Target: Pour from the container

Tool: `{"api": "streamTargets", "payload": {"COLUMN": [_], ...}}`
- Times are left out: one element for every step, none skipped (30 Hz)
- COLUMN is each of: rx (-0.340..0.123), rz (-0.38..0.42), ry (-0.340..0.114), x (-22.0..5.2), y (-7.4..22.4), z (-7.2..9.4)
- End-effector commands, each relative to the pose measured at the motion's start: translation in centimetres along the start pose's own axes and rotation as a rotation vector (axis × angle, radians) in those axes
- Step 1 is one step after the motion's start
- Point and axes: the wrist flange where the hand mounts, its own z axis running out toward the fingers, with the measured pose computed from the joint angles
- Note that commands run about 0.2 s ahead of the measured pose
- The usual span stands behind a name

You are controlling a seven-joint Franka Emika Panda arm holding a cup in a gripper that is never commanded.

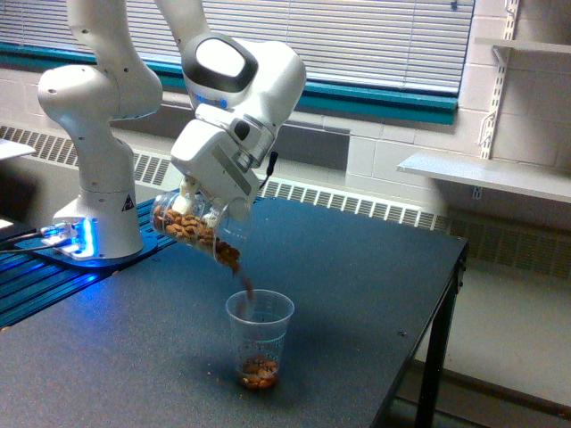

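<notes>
The container (194, 232), a clear ribbed jar full of brown nut-like pieces, is tipped steeply with its mouth pointing down toward the exterior view's right. My gripper (198, 207) is shut on it, its fingers mostly hidden behind the white hand. A thin stream of brown pieces (249, 290) falls from the jar's mouth into the smaller tapered clear cup (259, 337), which stands upright on the dark table (357, 294) just below. A brown layer of pieces lies in that cup's bottom.
The arm's white base (98, 214) stands on a blue-lit mount at the exterior view's left. The table's right edge and black leg (434, 357) drop off to the floor. A wall shelf (482, 174) and radiator run behind.
</notes>
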Motion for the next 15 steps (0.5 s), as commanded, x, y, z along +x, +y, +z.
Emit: {"api": "streamTargets", "payload": {"rx": [-0.015,-0.017,-0.021,-0.026,-0.027,-0.029,-0.031,-0.034,-0.036,-0.039,-0.041,-0.043,-0.044,-0.046,-0.049], "rz": [-0.001,-0.001,-0.001,-0.002,0.0,0.003,0.005,0.005,0.004,0.003,0.003,0.003,0.002,0.0,-0.001], "ry": [0.01,0.009,0.009,0.008,0.005,0.004,0.003,0.002,0.001,0.0,0.0,0.001,0.0,0.0,0.001], "x": [0.36,0.38,0.42,0.47,0.48,0.47,0.48,0.53,0.58,0.64,0.68,0.72,0.75,0.8,0.83], "y": [-0.38,-0.41,-0.43,-0.46,-0.49,-0.53,-0.58,-0.61,-0.62,-0.64,-0.68,-0.71,-0.72,-0.73,-0.76], "z": [-0.66,-0.7,-0.76,-0.85,-0.87,-0.9,-0.95,-1.0,-1.04,-1.1,-1.13,-1.15,-1.15,-1.15,-1.16]}}
